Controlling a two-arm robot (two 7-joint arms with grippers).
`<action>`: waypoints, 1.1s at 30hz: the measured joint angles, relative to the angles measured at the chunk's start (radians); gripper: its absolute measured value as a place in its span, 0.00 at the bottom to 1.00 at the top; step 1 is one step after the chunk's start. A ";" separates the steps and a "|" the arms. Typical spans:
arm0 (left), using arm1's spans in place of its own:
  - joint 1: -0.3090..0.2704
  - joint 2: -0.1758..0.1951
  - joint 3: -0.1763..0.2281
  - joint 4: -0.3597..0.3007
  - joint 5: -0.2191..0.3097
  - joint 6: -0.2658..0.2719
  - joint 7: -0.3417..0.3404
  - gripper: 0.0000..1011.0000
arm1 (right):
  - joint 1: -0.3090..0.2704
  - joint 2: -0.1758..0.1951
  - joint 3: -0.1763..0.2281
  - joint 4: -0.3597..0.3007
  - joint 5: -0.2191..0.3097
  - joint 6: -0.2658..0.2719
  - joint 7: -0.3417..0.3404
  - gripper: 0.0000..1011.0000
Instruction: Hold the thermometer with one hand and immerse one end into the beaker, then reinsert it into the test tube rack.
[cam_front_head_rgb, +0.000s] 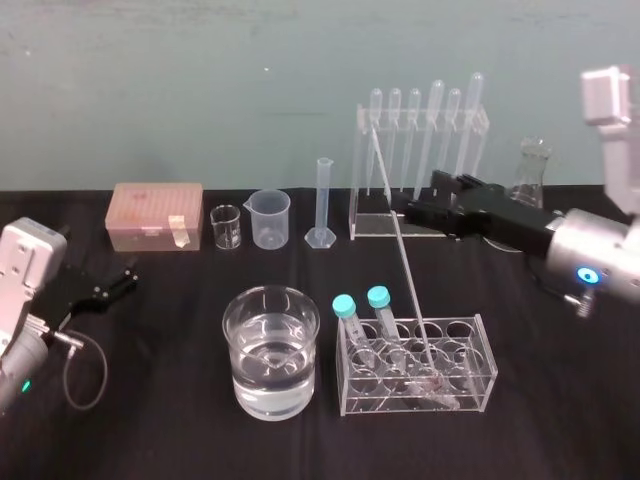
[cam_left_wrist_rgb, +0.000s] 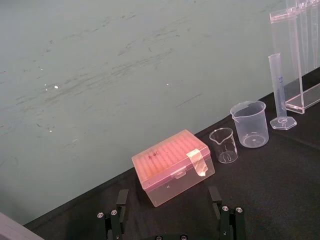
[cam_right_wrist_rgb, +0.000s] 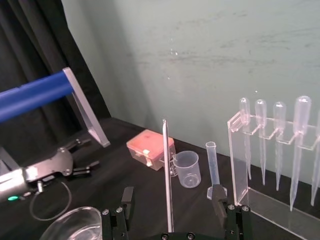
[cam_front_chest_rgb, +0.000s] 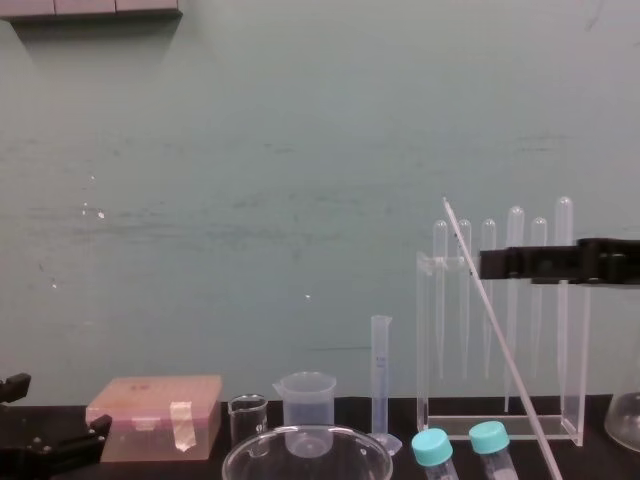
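Thermometer (cam_front_head_rgb: 408, 272) (cam_right_wrist_rgb: 166, 175) (cam_front_chest_rgb: 506, 350) stands tilted; its red tip sits low in the rack (cam_front_head_rgb: 486, 352) and its top leans back toward the pipette stand (cam_front_head_rgb: 356, 190). My right gripper (cam_front_head_rgb: 418, 196) (cam_right_wrist_rgb: 171, 197) (cam_front_chest_rgb: 500, 262) is nearing the upper half of the rod; fingers apart, tips just short of it, neither touching the glass.

Hazards, as I judge them:
- Uneven closing: whichever finger lands first pushes the rod sideways and levers it against the rack hole; thin glass may snap.
- Vertical lift: the rod is slanted, so a straight-up pull drags the tip against the hole rim; the light rack may lift or tip.
- Weak grip: smooth glass can slide down through the pads.
- Careless transfer: the two capped tubes (cam_front_head_rgb: 350, 320) stand between the rod's hole and the beaker (cam_front_head_rgb: 232, 340); a low swing strikes them.

Clearances: the rod's top end is near the stand's side wall, so there is little room rearward; the cylinder (cam_front_head_rgb: 323, 200) stands behind and left. The beaker sits just beside the rack with a narrow gap; its mouth is wide and open above. My left gripper (cam_front_head_rgb: 115, 283) is parked at the far left, fingers apart, well apart from the work.
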 joint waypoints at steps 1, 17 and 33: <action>0.000 0.000 0.000 0.000 0.000 0.000 0.000 1.00 | 0.029 -0.012 -0.023 0.018 -0.014 0.007 -0.005 0.99; 0.000 0.000 0.000 0.000 0.000 0.000 0.000 1.00 | 0.170 -0.062 -0.154 0.107 -0.111 0.044 -0.003 0.99; 0.000 0.000 0.000 0.000 0.000 0.000 0.000 1.00 | 0.173 -0.062 -0.157 0.107 -0.115 0.043 -0.001 0.94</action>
